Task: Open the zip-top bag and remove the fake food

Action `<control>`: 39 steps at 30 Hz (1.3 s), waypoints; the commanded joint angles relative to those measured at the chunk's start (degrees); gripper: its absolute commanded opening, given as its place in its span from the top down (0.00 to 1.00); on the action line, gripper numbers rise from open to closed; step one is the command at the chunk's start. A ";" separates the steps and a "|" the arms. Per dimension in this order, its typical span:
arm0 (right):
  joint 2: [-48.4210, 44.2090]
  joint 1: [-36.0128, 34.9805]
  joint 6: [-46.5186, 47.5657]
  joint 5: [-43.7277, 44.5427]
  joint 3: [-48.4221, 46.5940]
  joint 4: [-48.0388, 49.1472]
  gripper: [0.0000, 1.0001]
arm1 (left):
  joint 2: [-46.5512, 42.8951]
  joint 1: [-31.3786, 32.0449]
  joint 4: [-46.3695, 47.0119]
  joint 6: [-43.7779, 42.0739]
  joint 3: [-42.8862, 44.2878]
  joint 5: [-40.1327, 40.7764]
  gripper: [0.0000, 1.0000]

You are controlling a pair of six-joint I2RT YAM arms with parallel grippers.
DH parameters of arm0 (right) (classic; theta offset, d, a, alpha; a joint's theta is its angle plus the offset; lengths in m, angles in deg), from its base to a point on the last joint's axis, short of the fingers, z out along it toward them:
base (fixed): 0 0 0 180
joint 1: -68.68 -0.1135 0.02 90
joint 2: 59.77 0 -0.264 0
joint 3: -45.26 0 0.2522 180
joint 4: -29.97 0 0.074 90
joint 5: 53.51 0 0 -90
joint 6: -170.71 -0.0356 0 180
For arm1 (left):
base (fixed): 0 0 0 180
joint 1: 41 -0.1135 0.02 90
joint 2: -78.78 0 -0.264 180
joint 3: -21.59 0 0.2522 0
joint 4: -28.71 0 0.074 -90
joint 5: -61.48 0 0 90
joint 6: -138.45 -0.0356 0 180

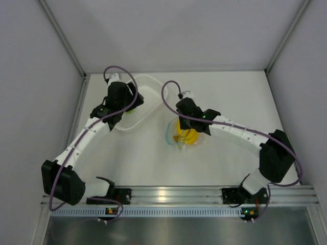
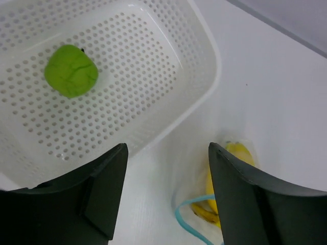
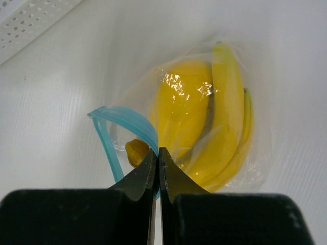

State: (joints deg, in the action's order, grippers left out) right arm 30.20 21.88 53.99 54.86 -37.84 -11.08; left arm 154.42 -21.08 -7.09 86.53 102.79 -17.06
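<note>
While right fingers (image 3: 145, 171) pinch the zip-top bag (image 3: 258, 168) by its blue strip (image 3: 127, 120) at desk (image 1: 153, 158) centre, banana bunch (image 3: 227, 112) & oval fruit (image 3: 184, 102) inside, left fingers (image 2: 110, 178) hang spread over basket (image 2: 212, 66) at 10 o'clock, green fruit (image 2: 71, 70) in it. Next prob.: left reaches into bag.

I work in a lab test cell: plain grey panel walls (image 1: 168, 35) box in my white table (image 1: 148, 158) and slotted aluminium mounting rail (image 1: 168, 194).

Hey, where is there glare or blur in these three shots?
Top external: a bright glare patch on the metal rail. Right wrist: white glints on the zip-top bag, the right gripper a detailless black. Left wrist: even light, green fruit sharp, barely shadowed.
</note>
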 commanded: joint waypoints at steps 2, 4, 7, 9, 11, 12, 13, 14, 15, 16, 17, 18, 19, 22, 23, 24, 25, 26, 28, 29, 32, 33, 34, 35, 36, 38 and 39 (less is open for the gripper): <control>-4.01 0.40 -1.49 0.00 0.52 3.03 1.00 | -4.70 7.22 3.84 1.29 -4.77 -3.20 0.35; -4.89 0.40 -1.84 0.09 1.22 3.56 1.00 | -6.28 12.30 4.98 2.51 -6.35 -1.89 0.44; -6.30 0.40 -2.90 0.17 2.54 4.87 1.00 | -6.12 18.19 5.96 3.57 -7.32 0.30 0.48; -7.00 0.40 -3.42 0.17 3.16 5.05 1.00 | -5.07 20.41 6.31 4.62 -7.93 1.19 0.52; -7.79 0.40 -4.04 0.52 3.68 5.23 1.00 | -4.71 22.78 7.71 5.15 -8.81 0.32 0.53; -8.06 0.40 -4.22 0.87 4.03 5.49 1.00 | -4.45 23.40 8.41 5.50 -9.77 -0.03 0.53; -8.41 0.40 -4.48 1.05 4.30 5.84 1.00 | -4.36 24.63 10.16 6.12 -10.31 -0.39 0.53; -9.02 0.40 -4.74 1.14 4.82 6.10 1.00 | -4.27 25.42 11.05 6.21 -11.09 -1.09 0.56; -9.20 0.40 -5.01 1.23 5.00 6.28 1.00 | -4.01 26.04 11.40 6.56 -11.54 -1.01 0.56; -9.46 0.40 -5.27 1.23 5.27 6.46 1.00 | -4.01 27.00 13.06 7.35 -12.15 -1.00 0.57; -9.81 0.40 -5.45 1.14 5.27 6.55 1.00 | -4.01 27.45 14.03 7.88 -13.72 -1.18 0.60; -9.90 0.40 -5.53 1.05 5.36 6.55 1.00 | -4.09 27.62 15.61 8.93 -14.70 -2.05 0.61; -9.99 0.40 -5.88 0.97 5.36 6.46 1.00 | -4.18 27.97 17.28 9.46 -15.75 -2.49 0.62; -10.69 0.40 -6.41 0.18 5.53 7.07 1.00 | -3.13 28.50 23.86 11.04 -19.36 -3.55 0.65; -11.04 0.40 -6.59 -0.43 5.62 7.33 1.00 | -2.52 28.68 25.89 11.22 -20.15 -3.38 0.66; -11.14 0.40 -6.68 -0.79 5.62 7.69 1.00 | -0.77 28.77 26.61 11.66 -20.33 -3.29 0.67; -11.31 0.40 -6.85 -1.05 5.62 7.60 1.00 | 0.03 28.86 27.48 11.83 -20.50 -3.29 0.68; -11.49 0.40 -7.03 -1.93 5.79 7.77 1.00 | 0.82 28.94 29.23 12.01 -21.03 -3.03 0.68; -11.75 0.40 -7.64 -2.98 6.15 8.39 1.00 | 3.02 29.12 30.91 12.71 -21.38 -1.98 0.68; -12.01 0.40 -7.73 -4.21 6.58 8.65 1.00 | 3.81 29.12 31.18 12.89 -21.04 -1.54 0.68; -12.28 0.40 -8.08 -6.76 7.37 9.44 1.00 | 7.93 29.12 31.10 13.15 -19.63 0.04 0.63; -12.37 0.40 -8.08 -7.38 7.64 9.53 1.00 | 8.82 29.21 31.01 13.15 -19.28 0.66 0.63; -12.45 0.31 -8.08 -7.91 7.90 9.88 1.00 | 9.70 29.21 31.01 13.24 -19.01 1.19 0.63; -12.63 0.40 -8.08 -8.87 8.51 10.06 1.00 | 10.58 29.21 30.83 13.24 -18.23 2.06 0.62; -12.80 0.40 -8.17 -9.31 8.69 10.15 1.00 | 12.15 29.21 30.48 13.50 -17.96 2.68 0.61; -13.50 0.40 -7.91 -10.63 9.40 10.50 1.00 | 14.61 29.30 29.43 13.68 -17.17 3.91 0.58; -13.68 0.40 -7.91 -11.16 9.57 10.59 1.00 | 15.24 29.30 29.34 14.03 -17.17 5.57 0.56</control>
State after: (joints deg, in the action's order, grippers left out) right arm 19.60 21.88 46.77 46.86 -28.69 -4.32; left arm 167.84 7.86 19.53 99.56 83.12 -15.77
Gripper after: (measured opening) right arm 0.008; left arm 0.427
